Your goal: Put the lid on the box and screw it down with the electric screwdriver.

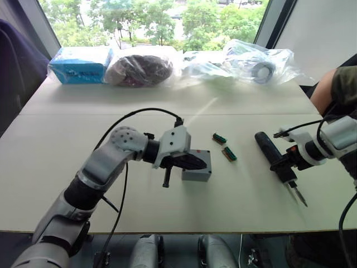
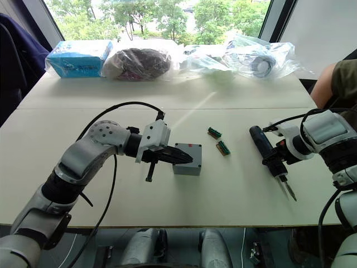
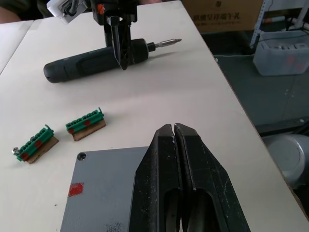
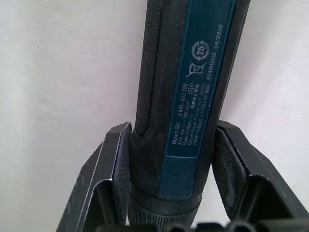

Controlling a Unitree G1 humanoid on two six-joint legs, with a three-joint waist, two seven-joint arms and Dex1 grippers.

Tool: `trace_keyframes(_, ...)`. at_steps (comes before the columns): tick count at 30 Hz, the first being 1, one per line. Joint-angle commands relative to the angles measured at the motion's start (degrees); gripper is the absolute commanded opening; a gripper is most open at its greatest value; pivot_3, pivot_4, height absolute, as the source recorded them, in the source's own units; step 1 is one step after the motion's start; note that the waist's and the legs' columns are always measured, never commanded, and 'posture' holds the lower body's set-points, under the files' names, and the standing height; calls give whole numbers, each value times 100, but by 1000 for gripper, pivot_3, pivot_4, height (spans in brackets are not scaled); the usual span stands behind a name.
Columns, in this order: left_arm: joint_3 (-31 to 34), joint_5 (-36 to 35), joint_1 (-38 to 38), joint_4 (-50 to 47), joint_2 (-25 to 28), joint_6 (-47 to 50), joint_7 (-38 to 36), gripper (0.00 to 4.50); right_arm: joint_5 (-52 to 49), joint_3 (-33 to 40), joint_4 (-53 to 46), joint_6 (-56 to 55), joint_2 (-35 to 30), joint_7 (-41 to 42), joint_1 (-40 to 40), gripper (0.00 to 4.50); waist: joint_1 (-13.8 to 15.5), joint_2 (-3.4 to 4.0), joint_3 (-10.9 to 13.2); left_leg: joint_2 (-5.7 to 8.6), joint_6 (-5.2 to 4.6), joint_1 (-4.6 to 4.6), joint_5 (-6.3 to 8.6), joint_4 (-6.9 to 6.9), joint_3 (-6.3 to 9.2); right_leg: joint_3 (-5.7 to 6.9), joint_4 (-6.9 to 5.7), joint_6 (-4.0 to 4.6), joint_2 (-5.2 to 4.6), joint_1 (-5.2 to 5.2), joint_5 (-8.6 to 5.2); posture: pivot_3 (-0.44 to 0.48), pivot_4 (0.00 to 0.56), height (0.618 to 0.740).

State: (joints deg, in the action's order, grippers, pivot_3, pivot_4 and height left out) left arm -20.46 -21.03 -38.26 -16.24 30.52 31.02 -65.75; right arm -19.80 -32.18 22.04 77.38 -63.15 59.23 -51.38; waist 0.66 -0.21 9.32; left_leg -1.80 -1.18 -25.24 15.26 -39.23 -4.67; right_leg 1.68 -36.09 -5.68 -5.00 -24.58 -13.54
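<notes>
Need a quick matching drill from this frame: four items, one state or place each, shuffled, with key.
Items:
1. left gripper
2. right gripper
3. green pieces
4. blue packet

States:
A. far table edge by the window
B. fingers astride the electric screwdriver
C. fingers together above the lidded box
D. loose between box and screwdriver

Pairs: 1-C, 2-B, 3-D, 4-A

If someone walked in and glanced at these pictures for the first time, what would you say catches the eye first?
Probably the left gripper, its black fingers pressed together over the grey box at mid-table, lid already on it. Next, toward the table's right side, the right gripper straddles the electric screwdriver, a finger on each side of the barrel as it lies on the table. Between them sit two small green pieces.
</notes>
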Motion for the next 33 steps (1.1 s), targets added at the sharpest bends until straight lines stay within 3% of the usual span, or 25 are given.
trace_keyframes(1,233,-34,-19,46,52,-44,52,0,194,118,268,4,110,50,-75,1841,-2,0,0,0,0,0,0,0,0,0,0,0,0,0,0,0,150,740)
trace_keyframes(6,583,-193,-82,470,79,5,62,0,363,1071,1180,-743,443,-220,-881,1841,-40,7,4,1,3,2,-2,-2,-8,-3,0,0,-1,1,1,0,150,740)
trace_keyframes(9,753,-252,-158,790,131,36,24,0,-279,2600,1281,-1238,836,-514,-1290,1841,-70,23,13,1,7,-3,-4,0,-12,-7,-6,-1,0,-13,2,0,150,740)
trace_keyframes(13,720,-212,-207,999,241,25,-161,0,-1486,5015,-98,-1685,1767,-1257,-843,1841,-91,23,14,-12,17,-10,-10,18,-11,2,-2,-1,19,-18,0,0,150,740)
trace_keyframes(16,628,-157,-260,1099,261,1,-275,0,-1991,5724,-1488,-1704,2510,-1866,-249,1841,10,23,13,-20,50,-13,-29,22,-6,12,-4,-2,28,-13,0,0,150,740)
trace_keyframes(19,515,-53,-397,1292,143,-27,-285,0,-2589,5987,-2961,-1840,3468,-2419,443,1841,27,12,8,-18,48,-12,-28,9,-4,19,0,-1,22,-1,0,0,150,740)
trace_keyframes(23,349,154,-452,1472,-24,-102,-226,0,-2775,5816,-4038,-2187,4219,-2887,1289,1841,21,14,9,0,27,-11,-16,3,-6,15,-8,-2,-1,0,1,0,150,740)
trace_keyframes(33,22,439,-419,1726,-252,-239,-333,0,-2295,4838,-4571,-3212,4362,-2929,2286,1841,-13,14,9,-1,27,-6,-16,5,-3,13,-10,-2,8,-2,1,0,150,740)
